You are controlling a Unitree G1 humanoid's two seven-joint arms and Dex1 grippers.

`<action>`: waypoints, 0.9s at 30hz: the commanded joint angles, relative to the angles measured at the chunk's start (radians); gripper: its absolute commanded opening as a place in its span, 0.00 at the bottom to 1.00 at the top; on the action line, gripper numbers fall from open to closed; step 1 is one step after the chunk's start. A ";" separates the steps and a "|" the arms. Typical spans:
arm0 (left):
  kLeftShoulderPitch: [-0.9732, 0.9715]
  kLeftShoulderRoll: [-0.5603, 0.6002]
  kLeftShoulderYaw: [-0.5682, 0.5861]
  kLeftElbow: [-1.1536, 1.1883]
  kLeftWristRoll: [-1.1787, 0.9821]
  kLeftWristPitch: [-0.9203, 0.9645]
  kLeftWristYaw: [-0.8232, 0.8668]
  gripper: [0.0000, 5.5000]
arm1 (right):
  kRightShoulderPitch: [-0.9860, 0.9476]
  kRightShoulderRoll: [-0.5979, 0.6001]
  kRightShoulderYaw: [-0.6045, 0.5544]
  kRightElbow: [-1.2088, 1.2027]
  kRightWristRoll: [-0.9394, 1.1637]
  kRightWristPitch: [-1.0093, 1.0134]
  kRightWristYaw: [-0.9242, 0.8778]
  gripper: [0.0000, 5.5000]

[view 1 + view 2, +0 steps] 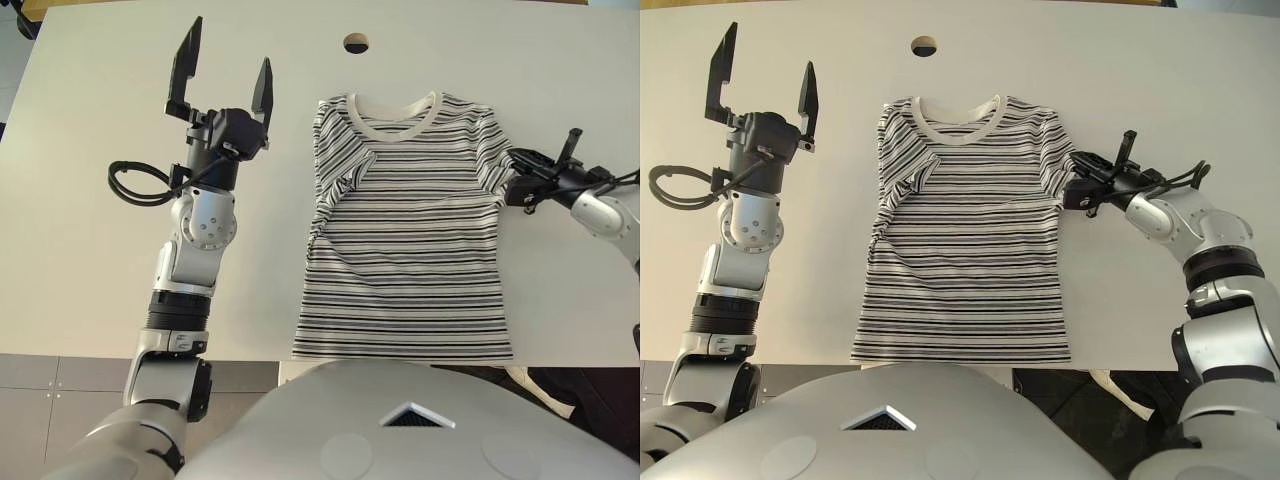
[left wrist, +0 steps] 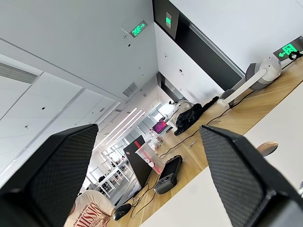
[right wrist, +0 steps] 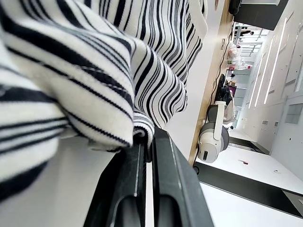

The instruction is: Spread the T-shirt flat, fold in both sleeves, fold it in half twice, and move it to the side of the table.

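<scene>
The black-and-white striped T-shirt (image 1: 405, 250) lies flat, its nine-o'clock sleeve (image 1: 345, 180) seemingly folded in, while the right gripper (image 1: 514, 186) pinches the three-o'clock sleeve (image 1: 495, 150), the left gripper (image 1: 226, 55) gapes empty, and both halvings remain.

T-shirt (image 1: 970, 240) sleeve tip — hidden, in right gripper (image 1: 1077, 190)
</scene>
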 commanded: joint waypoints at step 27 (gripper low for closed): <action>0.029 -0.013 -0.040 0.022 0.034 -0.002 -0.016 0.73 | 0.084 0.115 -0.069 -0.373 -0.069 0.128 -0.104 0.02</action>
